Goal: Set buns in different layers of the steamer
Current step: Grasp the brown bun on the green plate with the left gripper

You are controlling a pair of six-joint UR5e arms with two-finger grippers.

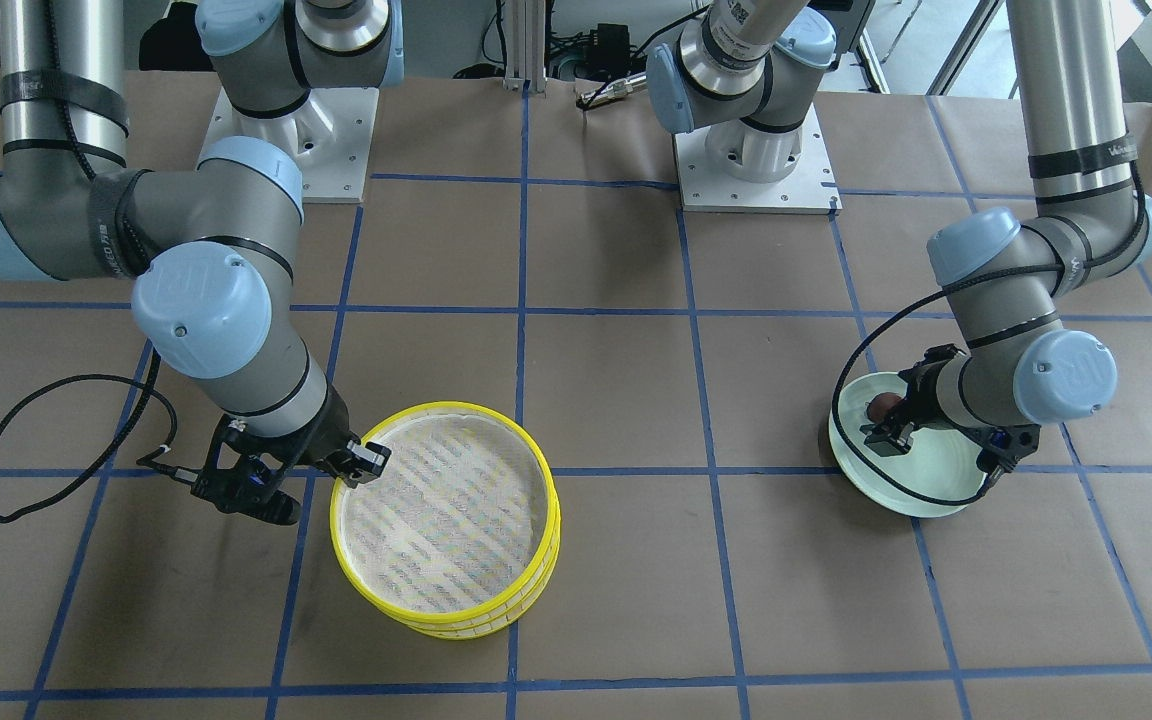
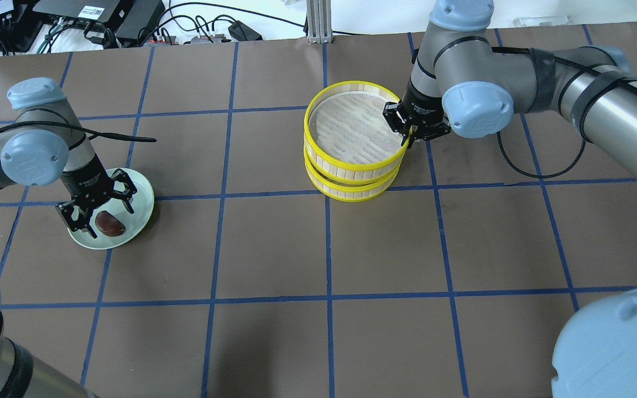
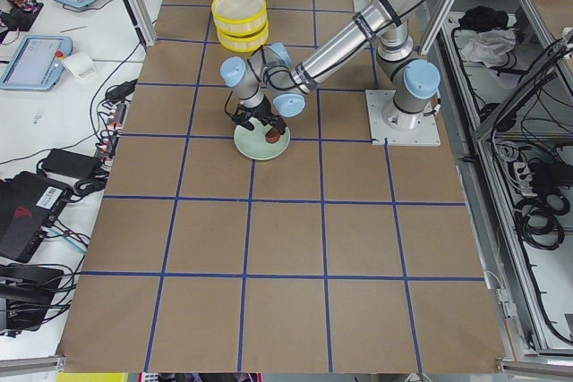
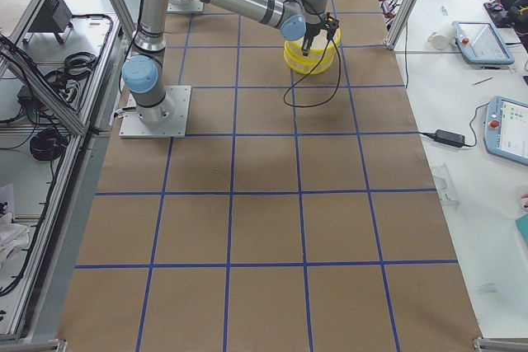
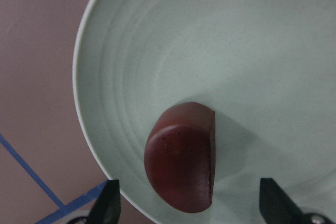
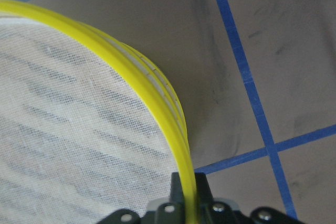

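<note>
Two yellow-rimmed steamer layers stand stacked: the top layer [image 2: 351, 130] [image 1: 441, 520] is empty, slightly offset on the lower layer [image 2: 351, 190] [image 1: 476, 625]. My right gripper [image 2: 408, 135] [image 1: 361, 465] [image 6: 188, 192] is shut on the top layer's yellow rim [image 6: 152, 95]. The dark reddish-brown bun [image 2: 110, 224] [image 5: 184, 156] [image 1: 881, 407] lies on the pale green plate [image 2: 141, 193] [image 5: 236, 51]. My left gripper [image 2: 105, 215] [image 5: 190, 203] is open, low over the plate, with a finger on each side of the bun. The cream-white bun is not in view.
The brown table has a blue tape grid. The two arm bases [image 1: 756, 150] stand at the robot's edge. A black cable [image 1: 56, 440] loops beside my right wrist. Tablets and cables [image 3: 36, 51] lie beyond the table's far edge.
</note>
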